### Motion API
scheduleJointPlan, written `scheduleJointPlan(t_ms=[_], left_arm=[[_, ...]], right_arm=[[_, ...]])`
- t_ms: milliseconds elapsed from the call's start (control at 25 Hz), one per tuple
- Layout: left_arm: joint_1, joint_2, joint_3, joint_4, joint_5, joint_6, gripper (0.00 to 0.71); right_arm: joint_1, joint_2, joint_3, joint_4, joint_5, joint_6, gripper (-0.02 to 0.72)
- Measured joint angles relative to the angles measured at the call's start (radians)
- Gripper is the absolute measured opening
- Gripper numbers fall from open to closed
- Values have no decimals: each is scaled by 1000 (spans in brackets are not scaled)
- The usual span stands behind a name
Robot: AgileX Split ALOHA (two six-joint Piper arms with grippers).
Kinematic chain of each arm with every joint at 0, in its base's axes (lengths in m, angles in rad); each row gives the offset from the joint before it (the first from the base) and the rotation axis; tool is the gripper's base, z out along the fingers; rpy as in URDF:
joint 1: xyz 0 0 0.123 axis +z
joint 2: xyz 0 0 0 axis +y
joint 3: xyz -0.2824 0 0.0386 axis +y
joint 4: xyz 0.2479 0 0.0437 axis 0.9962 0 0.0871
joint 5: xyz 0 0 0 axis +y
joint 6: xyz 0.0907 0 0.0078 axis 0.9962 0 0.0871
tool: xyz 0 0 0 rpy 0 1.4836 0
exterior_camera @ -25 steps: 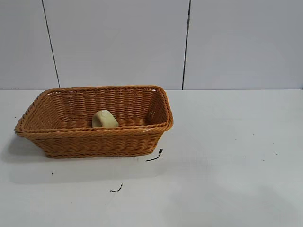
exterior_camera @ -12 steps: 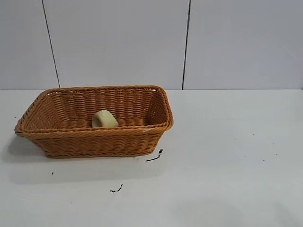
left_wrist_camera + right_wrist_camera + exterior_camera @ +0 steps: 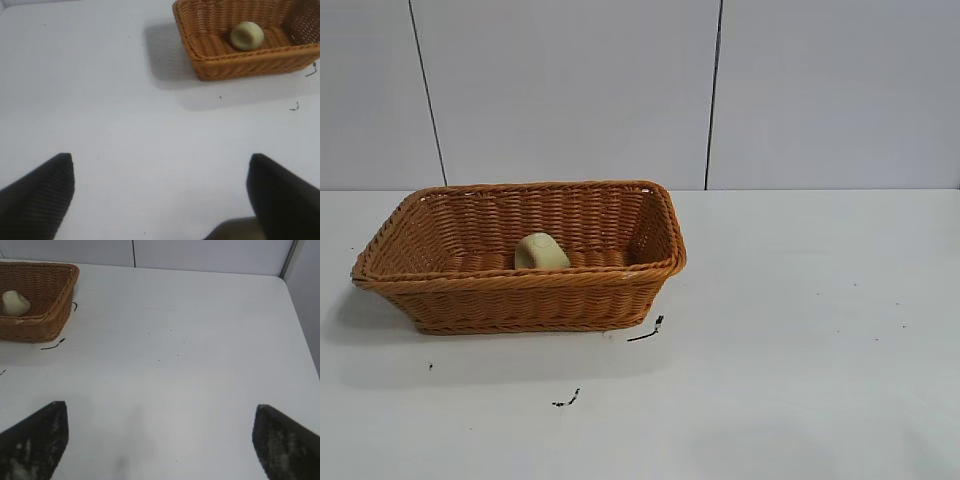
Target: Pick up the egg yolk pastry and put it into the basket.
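Wrist views: right gripper, left gripper wide open, empty.

Bright even light, soft shadow beside basket, slight wrist-view blur

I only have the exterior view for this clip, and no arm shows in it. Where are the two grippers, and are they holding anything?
Observer: The left gripper is open over bare table, holding nothing; its wrist view shows the basket well ahead of it.
Operator: And the right one?
Observer: The right gripper is open too, nothing between its fingers, also over bare table away from the basket.
Operator: From my side the near rim hides the foot of the egg yolk pastry. Is it really down inside?
Observer: Yes. The left wrist view looks in from above: the egg yolk pastry rests on the woven floor, clear of the walls.
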Motion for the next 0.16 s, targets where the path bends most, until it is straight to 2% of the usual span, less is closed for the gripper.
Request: scheduleJointPlan(t_ms=[160], left_arm=[[0, 0, 0, 0, 0, 0, 696]], right_arm=[[0, 0, 0, 0, 0, 0, 693]])
